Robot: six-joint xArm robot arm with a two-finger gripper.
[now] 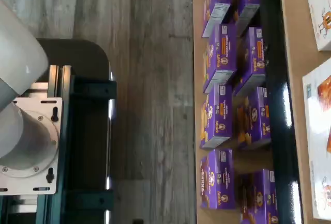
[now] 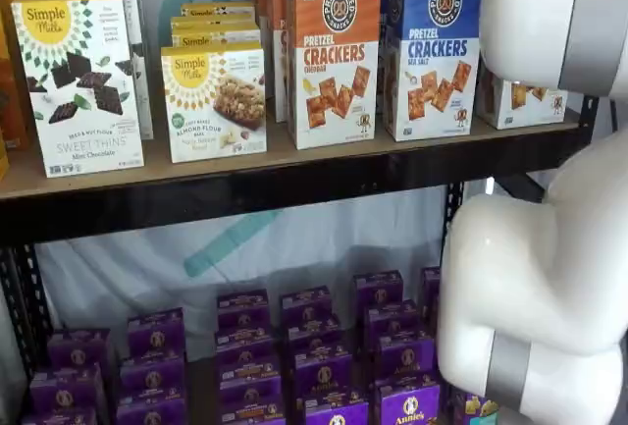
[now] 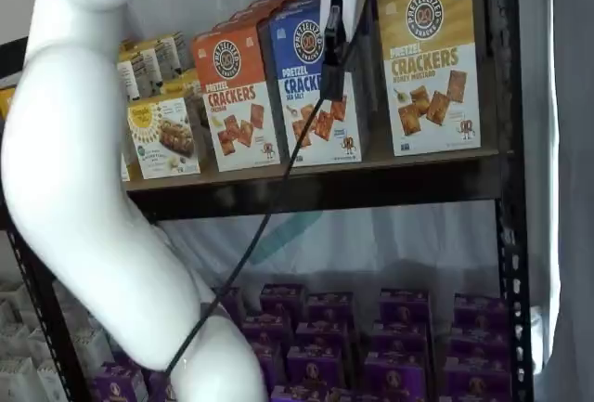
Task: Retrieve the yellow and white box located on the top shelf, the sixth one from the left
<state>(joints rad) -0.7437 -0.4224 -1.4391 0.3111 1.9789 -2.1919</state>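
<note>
On the top shelf: the yellow and white box (image 3: 429,63) stands upright at the front edge of the top shelf (image 3: 325,179), last carton in the row before the rack's black upright post (image 3: 509,142)
Box markings: yellow upper part with a round black logo, white lower part with square brown crackers, "honey mustard" under the word crackers
Neighbours: a blue-and-white pretzel crackers carton (image 3: 297,133) just beside it, then an orange-and-white one (image 3: 237,96); further cartons stand behind them
Other sight of the box: in a shelf view only its white lower corner (image 2: 520,101) shows past the white arm (image 2: 549,278)
Hand: the hand (image 3: 333,77) hangs from the frame's top edge with a cable beside it, its black fingers seen side-on in front of the blue-and-white carton; jaws spread to their widest, nothing held
Key relation: the box lies one carton over from the hand, toward the upright post, and deeper in toward the shelf; its long axis is vertical, broad printed face to the front
Next move, as a judgement: shift sideways until the jaws centre on the box, then go in; the post and the blue carton leave little room either side
Lower level: purple boxes (image 2: 314,346) in rows, also in the wrist view (image 1: 220,58), not part of the job
</note>
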